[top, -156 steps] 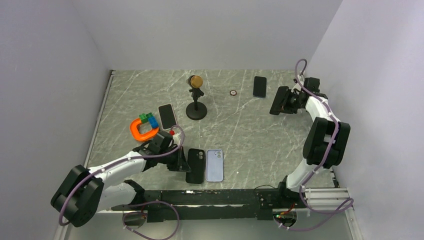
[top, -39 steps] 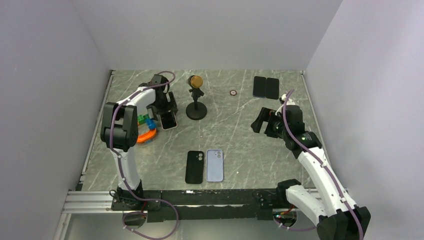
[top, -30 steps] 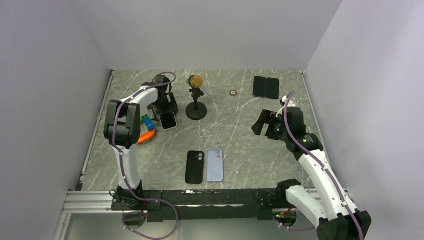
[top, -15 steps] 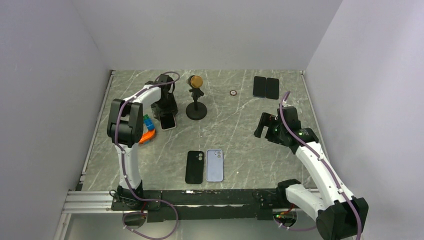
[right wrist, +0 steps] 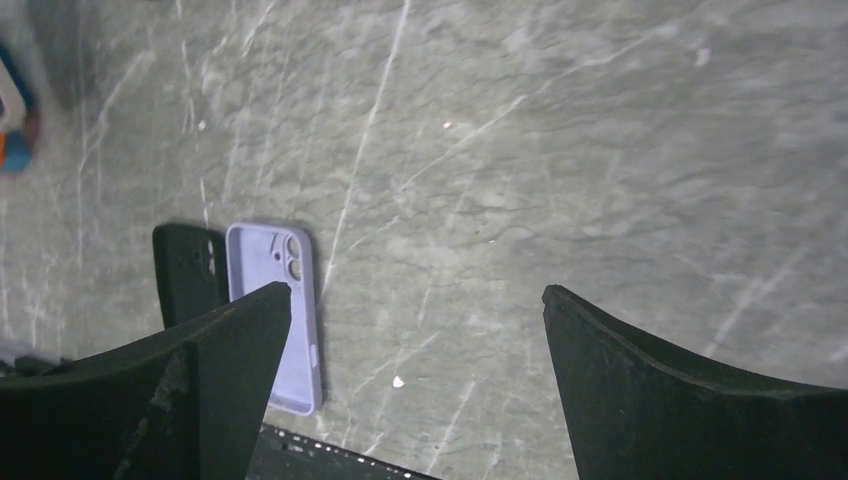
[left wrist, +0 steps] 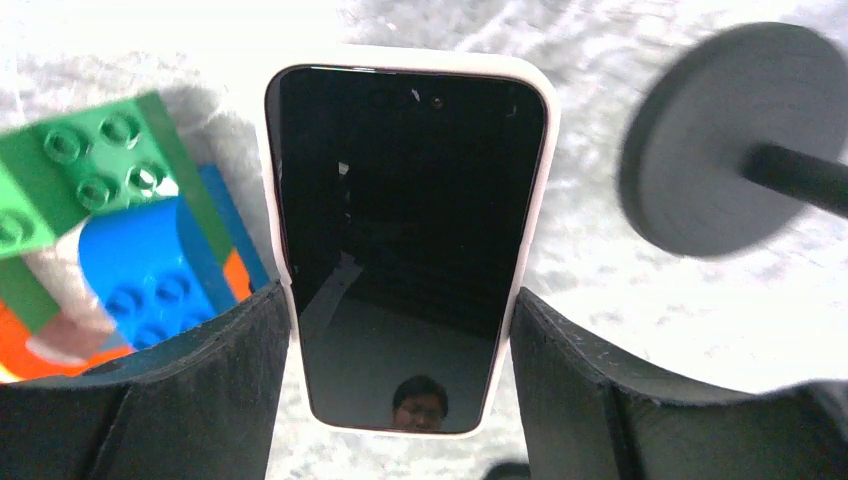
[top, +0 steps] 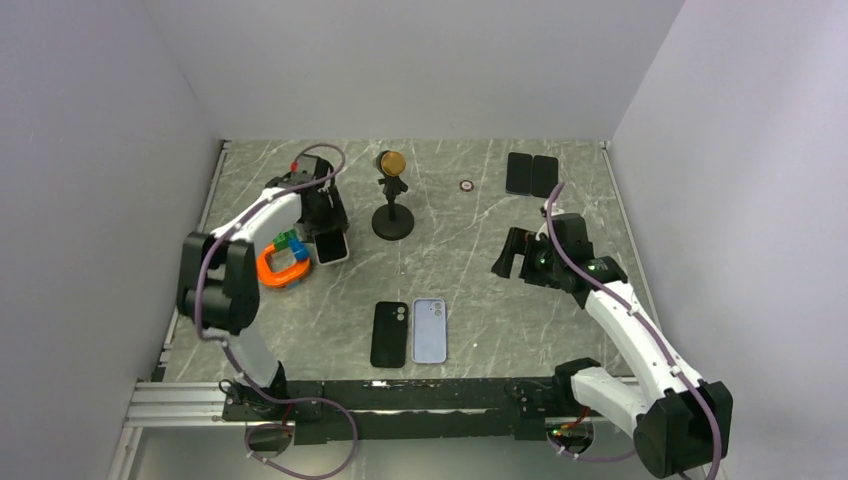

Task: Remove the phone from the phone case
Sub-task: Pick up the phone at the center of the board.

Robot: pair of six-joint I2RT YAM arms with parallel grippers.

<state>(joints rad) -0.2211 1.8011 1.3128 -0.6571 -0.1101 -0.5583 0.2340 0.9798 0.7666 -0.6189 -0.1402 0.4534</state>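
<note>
The phone (left wrist: 405, 220) is held screen up inside a white phone case (left wrist: 541, 140), lifted beside the toy blocks at the left back of the table (top: 333, 246). My left gripper (left wrist: 400, 300) is shut on it, each black finger (left wrist: 230, 380) pressed against a long side of the case near its lower end. From above, the left gripper (top: 326, 218) sits just behind the phone. My right gripper (top: 512, 256) hovers open over the right middle of the table, and nothing is between its fingers (right wrist: 640, 390).
An empty black case (top: 389, 333) and a lilac case (top: 429, 330) lie side by side near the front edge. Green and blue blocks (left wrist: 110, 180) on an orange ring (top: 280, 262) are at the phone's left. A microphone stand (top: 392, 195) is at its right. Two dark phones (top: 531, 174) lie at the back right.
My left gripper has opened from nearly shut and now grips the sides of the cased phone, and its elbow has swung left. The right gripper has drifted left and towards the front.
</note>
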